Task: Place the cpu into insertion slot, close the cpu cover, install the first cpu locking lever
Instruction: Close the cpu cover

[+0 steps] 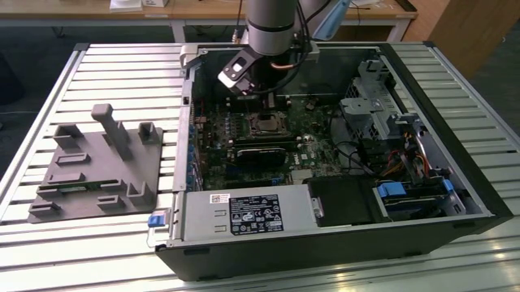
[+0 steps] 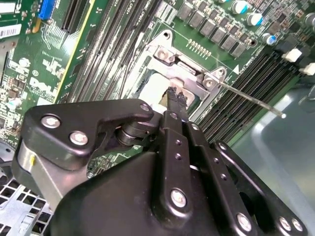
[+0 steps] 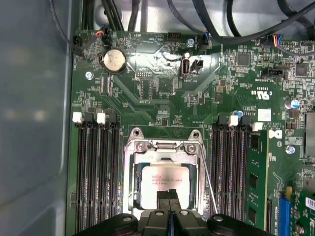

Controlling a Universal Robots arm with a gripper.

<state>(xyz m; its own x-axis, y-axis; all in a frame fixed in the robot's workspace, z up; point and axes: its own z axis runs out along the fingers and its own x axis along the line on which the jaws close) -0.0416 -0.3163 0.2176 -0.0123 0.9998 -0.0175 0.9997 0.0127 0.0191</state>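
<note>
The cpu (image 3: pixel 160 181) lies flat in the insertion slot (image 1: pixel 266 123) on the green board, its pale metal face (image 2: pixel 156 89) showing. The silver cpu cover (image 3: pixel 162 146) lies down around it as a frame (image 2: pixel 183 66). A thin wire locking lever (image 3: pixel 207 179) runs beside the socket and sticks out at an angle (image 2: pixel 251 101). My gripper (image 3: pixel 169 193) is shut with nothing between its fingers. Its tips (image 2: pixel 175 93) sit over the chip's edge; I cannot tell whether they touch it. In the exterior view my gripper (image 1: pixel 246 91) hangs inside the open case above the socket.
Memory slots (image 3: pixel 96 172) flank the socket on both sides. A black card (image 1: pixel 262 152) lies just in front of the socket. The power supply (image 1: pixel 243 214) and drive cage (image 1: pixel 374 112) crowd the case. A grey fixture (image 1: pixel 89 167) stands on the slatted table at the exterior view's left.
</note>
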